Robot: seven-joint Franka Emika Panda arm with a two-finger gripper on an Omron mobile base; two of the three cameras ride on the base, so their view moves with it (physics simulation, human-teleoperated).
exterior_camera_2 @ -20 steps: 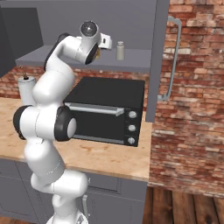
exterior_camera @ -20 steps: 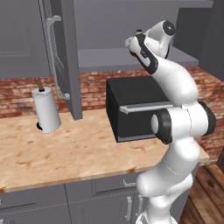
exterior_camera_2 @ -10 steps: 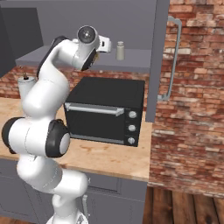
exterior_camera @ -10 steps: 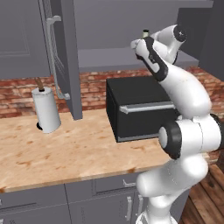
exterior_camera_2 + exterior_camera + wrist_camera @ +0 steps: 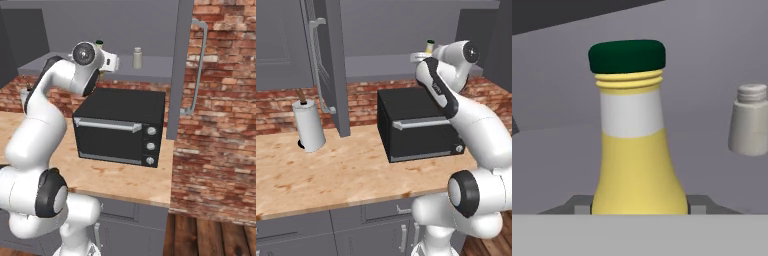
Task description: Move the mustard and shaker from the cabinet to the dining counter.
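Mustard is held upright in the gripper, directly in front of the hand camera, its dark green cap on top. The gripper sits around the bottle's lower body, 1 finger showing at each side. The shaker stands upright on the shelf of the open cabinet, beside the bottle and apart from it. Below the shelf, a black oven rests on a wood counter, with a paper towel roll nearby.

Shaker upright on cabinet shelf, white arm raised beside it, black oven below
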